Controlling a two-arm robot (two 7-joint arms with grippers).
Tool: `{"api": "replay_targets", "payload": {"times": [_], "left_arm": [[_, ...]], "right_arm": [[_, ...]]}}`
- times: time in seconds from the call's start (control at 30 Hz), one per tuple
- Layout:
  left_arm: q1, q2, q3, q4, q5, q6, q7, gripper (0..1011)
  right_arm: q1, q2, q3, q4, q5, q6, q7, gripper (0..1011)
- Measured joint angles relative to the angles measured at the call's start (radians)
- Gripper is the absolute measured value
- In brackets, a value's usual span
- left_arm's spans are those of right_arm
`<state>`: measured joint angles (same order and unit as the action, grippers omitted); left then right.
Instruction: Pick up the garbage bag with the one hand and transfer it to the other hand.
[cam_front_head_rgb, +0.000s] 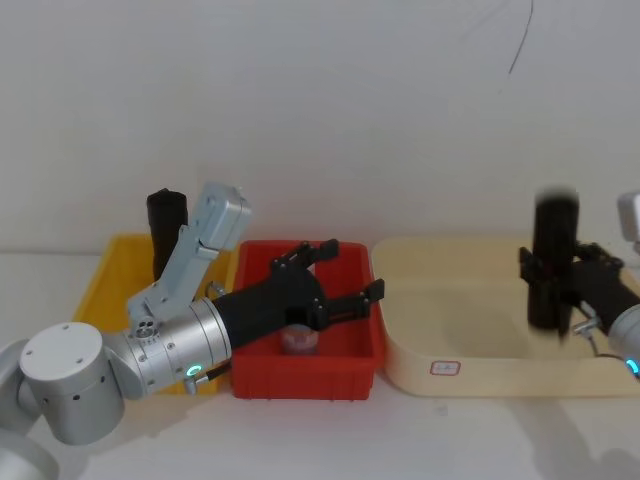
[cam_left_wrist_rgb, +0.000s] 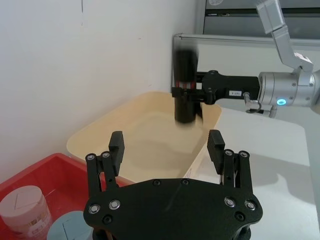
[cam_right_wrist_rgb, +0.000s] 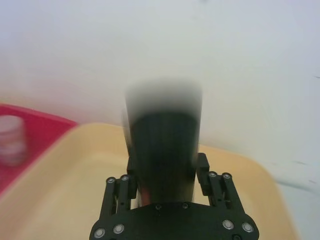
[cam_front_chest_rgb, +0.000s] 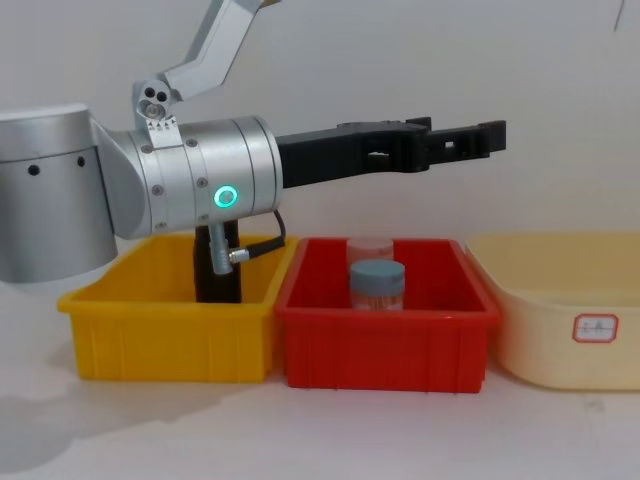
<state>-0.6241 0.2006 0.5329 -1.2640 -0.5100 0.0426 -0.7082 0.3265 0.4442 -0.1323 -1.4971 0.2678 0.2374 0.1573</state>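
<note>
The garbage bag (cam_front_head_rgb: 553, 220), a thick black roll with a red-white mark at mid-height, hangs upright over the cream tub (cam_front_head_rgb: 480, 375). My right gripper (cam_front_head_rgb: 555, 270), the one with the white label, is opening around the roll's middle, as the left wrist view shows: garbage bag (cam_left_wrist_rgb: 186, 75), right gripper (cam_left_wrist_rgb: 187, 95). In the right wrist view the garbage bag (cam_right_wrist_rgb: 165, 130) stands between the right gripper's (cam_right_wrist_rgb: 166, 172) fingers. My left gripper (cam_front_head_rgb: 345, 272), on the green-lit wrist, is open and empty above the red bin (cam_front_head_rgb: 300, 380), pointing toward the roll; it also appears as left gripper (cam_left_wrist_rgb: 166, 140) and left gripper (cam_front_chest_rgb: 480, 140).
A yellow bin (cam_front_head_rgb: 115, 270) at the left holds a slimmer black roll (cam_front_chest_rgb: 218, 265). The red bin (cam_front_chest_rgb: 385, 340) holds a blue-lidded jar (cam_front_chest_rgb: 377, 285) and a clear one behind it. A white wall stands close behind the bins.
</note>
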Motion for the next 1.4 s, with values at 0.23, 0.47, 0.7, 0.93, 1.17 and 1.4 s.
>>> {"api": "replay_targets", "payload": {"times": [0.23, 0.47, 0.7, 0.93, 1.17, 1.4], "left_arm": [[0.0, 0.0, 0.0, 0.0, 0.0, 0.0, 0.0, 1002], [0.0, 0.0, 0.0, 0.0, 0.0, 0.0, 0.001, 1002], [0.01, 0.005, -0.008, -0.008, 0.0, -0.002, 0.029, 1001], [0.029, 0.018, -0.026, -0.025, 0.002, -0.005, 0.074, 1002], [0.06, 0.04, -0.054, -0.053, 0.009, -0.008, 0.147, 1001], [0.092, 0.06, -0.083, -0.081, 0.018, -0.008, 0.214, 1001]], "right_arm": [[0.01, 0.029, 0.03, 0.017, -0.03, 0.056, -0.043, 845], [0.016, 0.055, 0.046, 0.022, -0.052, 0.093, -0.055, 1001], [0.024, 0.075, 0.043, 0.012, -0.069, 0.103, -0.037, 1001], [0.036, 0.08, 0.022, -0.003, -0.077, 0.093, -0.002, 1001], [0.049, 0.072, -0.004, -0.015, -0.078, 0.076, 0.04, 1001], [0.063, 0.052, -0.042, -0.023, -0.07, 0.06, 0.1, 1001]]}}
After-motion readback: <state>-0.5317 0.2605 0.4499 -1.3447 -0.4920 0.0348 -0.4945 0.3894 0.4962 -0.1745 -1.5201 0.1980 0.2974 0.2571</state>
